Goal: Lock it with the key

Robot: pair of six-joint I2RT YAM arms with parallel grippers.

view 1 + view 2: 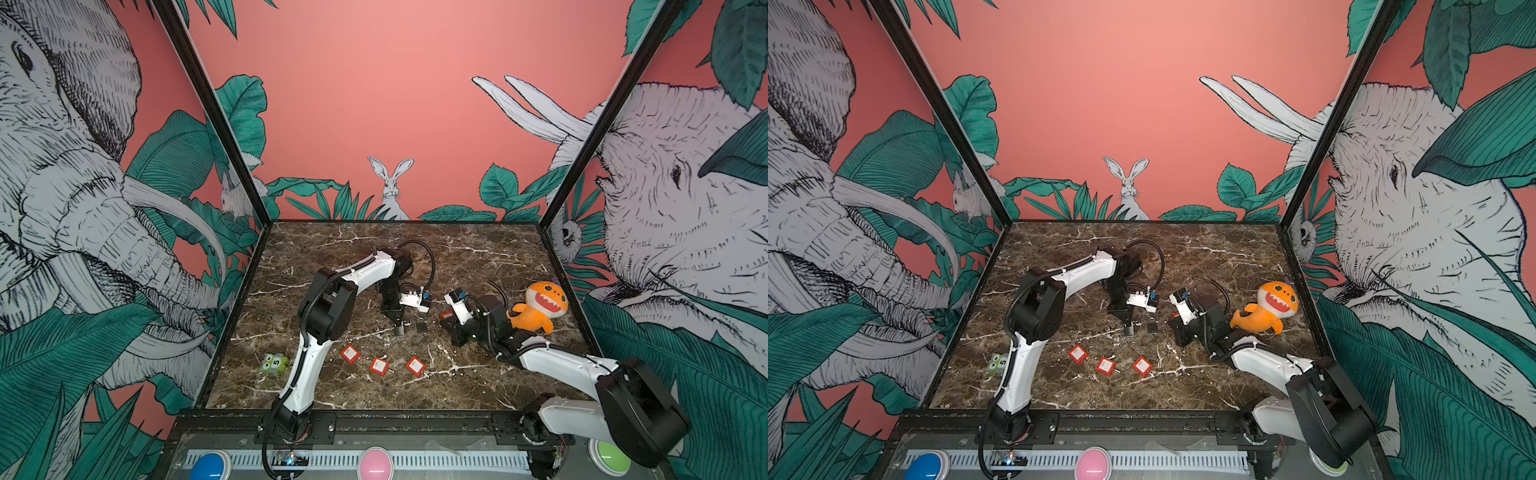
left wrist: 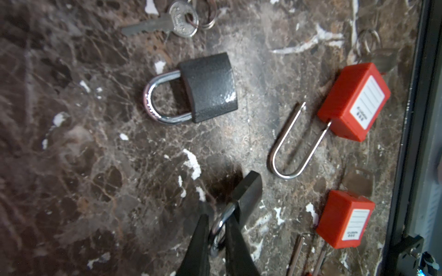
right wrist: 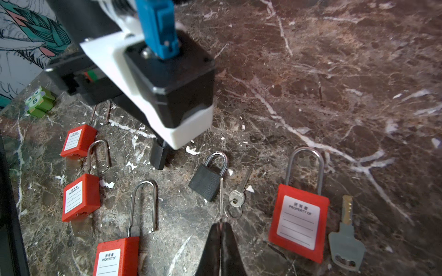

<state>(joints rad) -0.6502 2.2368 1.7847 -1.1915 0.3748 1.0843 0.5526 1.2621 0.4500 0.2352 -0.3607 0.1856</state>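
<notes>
We read "PROPERTY OF" on a red padlock (image 3: 299,222); marble tabletop (image 3: 334,59), jungle-mural walls (image 1: 374,104). The left gripper (image 2: 218,223) straddles the shackle of a black padlock (image 2: 247,191), grip undeterminable; the right gripper (image 3: 221,224) pinches a thin metal strip (image 3: 221,198).

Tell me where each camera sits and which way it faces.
Both top views: above the table's front edge, facing down toward the back wall; left arm, right arm show.
Left wrist: on the left arm, facing down; left hand pinches a black padlock's shackle.
Right wrist: low, facing the left hand; shut right hand shows.
Wrists share: flat black padlock, small key.
</notes>
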